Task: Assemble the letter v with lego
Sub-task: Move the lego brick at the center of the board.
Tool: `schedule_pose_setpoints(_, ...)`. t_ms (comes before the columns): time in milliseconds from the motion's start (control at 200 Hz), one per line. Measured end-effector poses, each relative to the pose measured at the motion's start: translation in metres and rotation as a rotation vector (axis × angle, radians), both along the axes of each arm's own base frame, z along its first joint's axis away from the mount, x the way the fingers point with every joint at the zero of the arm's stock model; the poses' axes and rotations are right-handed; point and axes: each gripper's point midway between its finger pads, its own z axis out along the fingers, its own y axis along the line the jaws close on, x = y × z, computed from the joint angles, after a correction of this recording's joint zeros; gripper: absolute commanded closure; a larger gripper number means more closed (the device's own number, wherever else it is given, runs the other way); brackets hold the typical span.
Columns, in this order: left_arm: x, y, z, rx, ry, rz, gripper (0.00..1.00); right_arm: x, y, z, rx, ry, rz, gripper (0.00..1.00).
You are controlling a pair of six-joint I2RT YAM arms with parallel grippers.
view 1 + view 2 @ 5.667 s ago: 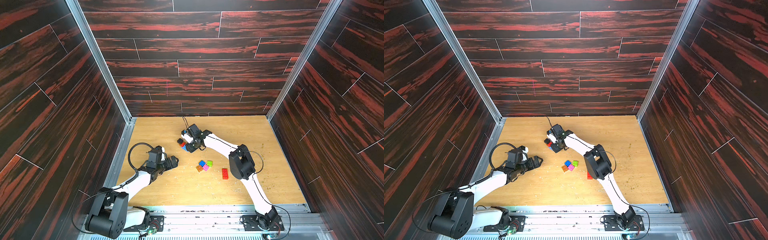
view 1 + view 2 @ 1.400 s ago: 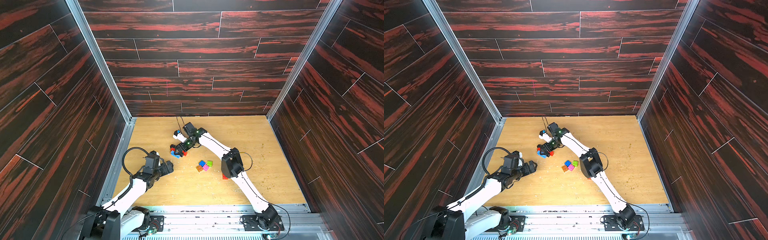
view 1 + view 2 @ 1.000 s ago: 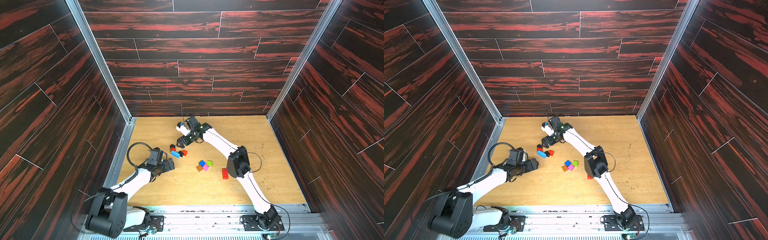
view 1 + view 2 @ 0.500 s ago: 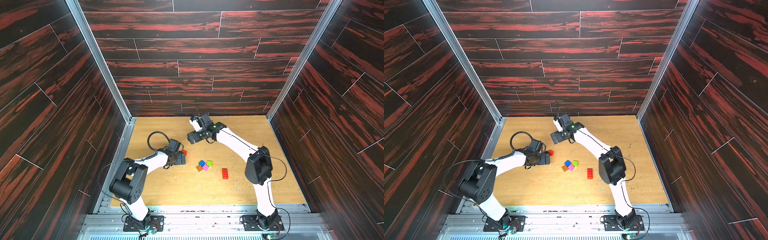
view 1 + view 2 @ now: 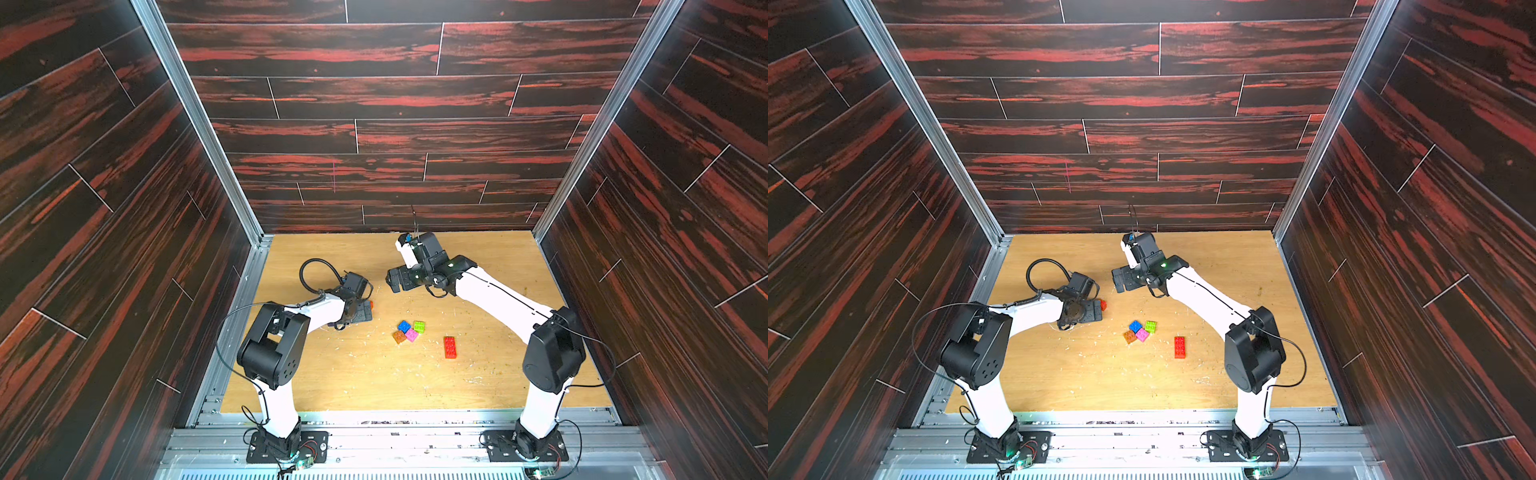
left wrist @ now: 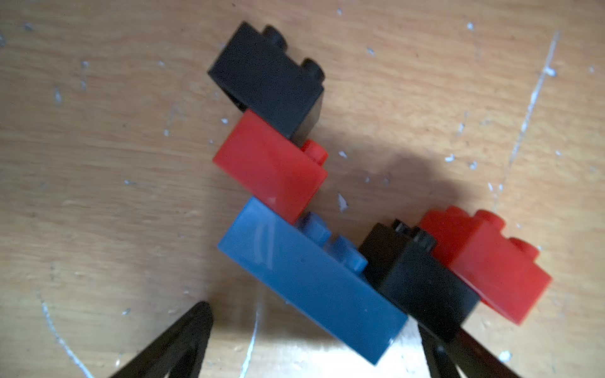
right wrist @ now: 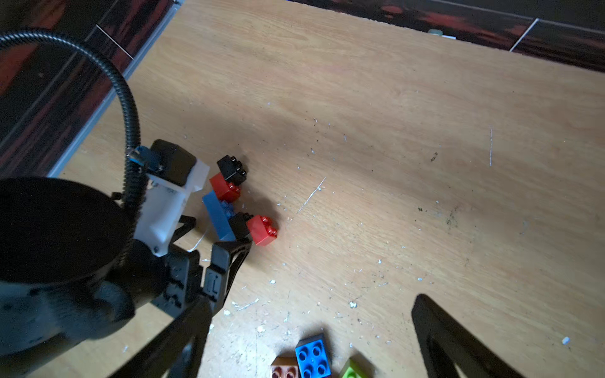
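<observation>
Left gripper [image 6: 312,322] spread wide astride blue lego brick [image 6: 288,261], right gripper [image 7: 311,302] released, empty

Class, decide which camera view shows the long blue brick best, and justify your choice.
The left wrist view: the long blue brick appears close-up, studs visible. The right wrist view shows the brick small; in both top views the left gripper hides it.

Layout on desk [image 5: 374,386], reference: four-brick cluster [image 5: 407,331].
Near its right: long brick [image 5: 449,347]; left and behind it: joined bricks [image 7: 235,203].
</observation>
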Motion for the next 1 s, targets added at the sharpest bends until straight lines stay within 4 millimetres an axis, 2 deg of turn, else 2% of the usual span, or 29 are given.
schedule_pose_setpoints(110,0.007,0.003,-0.001,0.014,-0.011,0.037,0.0,-0.009,-0.008,-0.013,0.003,0.022,-0.023,0.02)
schedule_pose_setpoints(281,0.019,0.01,0.0,0.014,-0.026,0.089,0.0,-0.032,-0.027,-0.049,-0.03,0.097,-0.053,0.02)
schedule_pose_setpoints(471,0.03,0.03,0.001,0.008,-0.031,0.147,0.0,-0.06,-0.052,-0.086,-0.058,0.171,-0.099,0.02)
schedule_pose_setpoints(621,0.032,0.038,0.0,0.012,-0.038,0.161,0.0,-0.077,-0.08,-0.092,-0.076,0.159,-0.176,0.02)
schedule_pose_setpoints(792,0.028,0.032,0.003,-0.008,-0.048,0.13,0.0,-0.089,-0.105,-0.09,-0.072,0.135,-0.27,0.02)
schedule_pose_setpoints(907,0.02,0.021,0.009,-0.02,-0.058,0.09,0.0,-0.103,-0.124,-0.106,-0.092,0.154,-0.336,0.03)
schedule_pose_setpoints(1002,0.012,0.004,0.022,-0.035,-0.084,0.042,0.0,-0.12,-0.141,-0.121,-0.108,0.18,-0.385,0.05)
